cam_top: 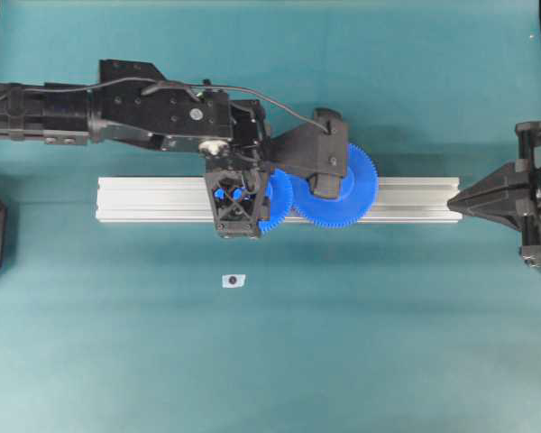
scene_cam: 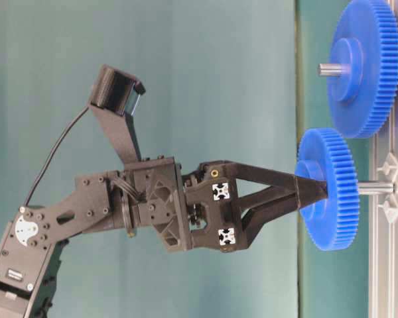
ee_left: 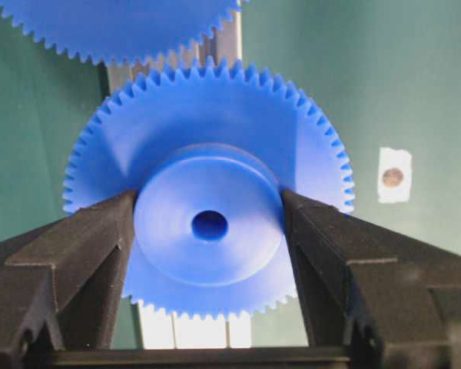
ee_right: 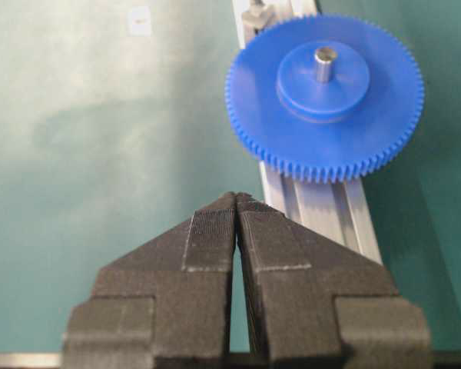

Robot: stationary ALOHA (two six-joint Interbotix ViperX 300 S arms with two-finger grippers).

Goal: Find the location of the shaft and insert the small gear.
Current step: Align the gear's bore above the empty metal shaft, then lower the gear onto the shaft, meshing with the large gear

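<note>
My left gripper (ee_left: 208,198) is shut on the small gear (ee_left: 207,138), its black fingers (ee_left: 100,231) pressing both sides of the raised hub. The gear's centre hole (ee_left: 210,225) looks dark. In the table-level view the small gear (scene_cam: 328,189) hangs a little off the rail, and the thin silver shaft (scene_cam: 375,188) runs from its underside to the rail. From overhead the left gripper (cam_top: 239,194) stands over the rail and covers most of the small gear (cam_top: 275,206). My right gripper (ee_right: 237,201) is shut and holds nothing; it sits at the rail's right end (cam_top: 464,200).
The larger blue gear (cam_top: 343,194) sits on the aluminium rail (cam_top: 153,200) right beside the small one, with a grey pin tip (ee_right: 325,60) in its hub. A small white sticker with a dark dot (cam_top: 233,280) lies on the green table in front of the rail.
</note>
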